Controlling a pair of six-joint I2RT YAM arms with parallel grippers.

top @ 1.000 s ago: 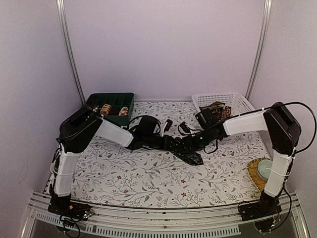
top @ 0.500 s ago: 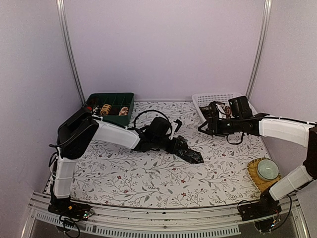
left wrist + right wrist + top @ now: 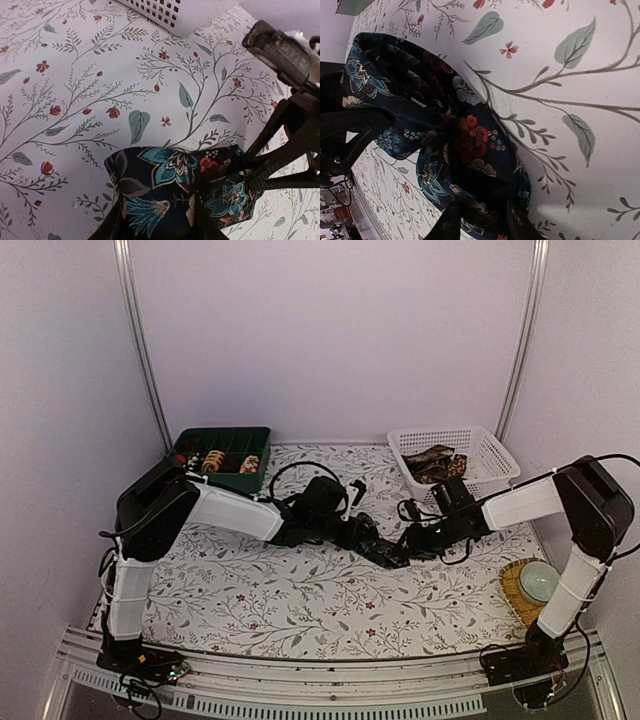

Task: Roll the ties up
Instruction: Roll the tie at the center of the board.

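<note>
Mid-table, a shade toward 3 o'clock: dark tie [image 3: 378,546] with a blue and red flower pattern, bunched and folded over on itself. It lies on the leaf-print table [image 3: 300,610].

Left claw [image 3: 352,532] reaches in from 9 o'clock. Wrist view: both fingers clamp the cloth, and the fold bulges out ahead of the tips. Gripping the tie.

Right claw [image 3: 410,543] reaches in low from 3 o'clock, tips at the tie's opposite end. Its own wrist view shows a finger [image 3: 516,226] on each side of the tie's edge, with cloth in the gap. Pinched or only straddled: cannot tell. The two claws face each other, close together, tie between them.

Basket [image 3: 492,458], white mesh, at 1 o'clock near the back wall. Loose ties [image 3: 436,462], brown and dark, are heaped inside it.

Tray [image 3: 256,445], dark green with compartments, at 11 o'clock. Tan coils [image 3: 212,460] sit in some of its cells; which cells is too small to tell.

Bowl [image 3: 540,580] on a woven mat [image 3: 512,592] at 4 o'clock by the table's right edge, well apart from the tie.
</note>
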